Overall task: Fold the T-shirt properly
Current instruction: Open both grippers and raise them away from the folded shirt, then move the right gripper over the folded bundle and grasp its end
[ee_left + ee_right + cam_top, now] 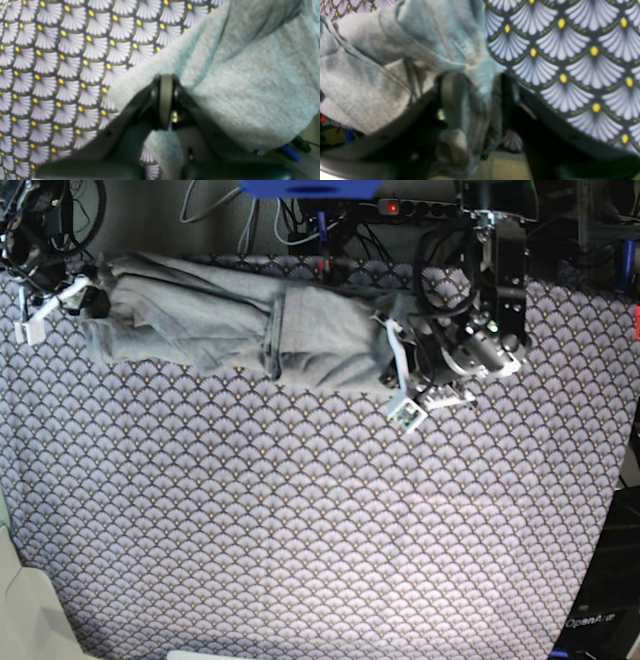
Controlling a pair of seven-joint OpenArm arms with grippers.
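Note:
The light grey T-shirt (250, 325) lies bunched in a long band along the back of the table, between my two grippers. My left gripper (392, 352) is at its right end. In the left wrist view the left gripper (165, 100) is shut and empty over the T-shirt (250, 75), held just above the cloth. My right gripper (85, 295) is at the shirt's left end. In the right wrist view the right gripper (475, 100) is closing on a gathered edge of the T-shirt (370, 62).
A purple-grey scallop-patterned cloth (300, 530) covers the whole table and also shows in both wrist views (50, 75) (570, 62). Cables and a power strip (410, 208) run behind the back edge. The left arm's column (500, 260) stands at the back right.

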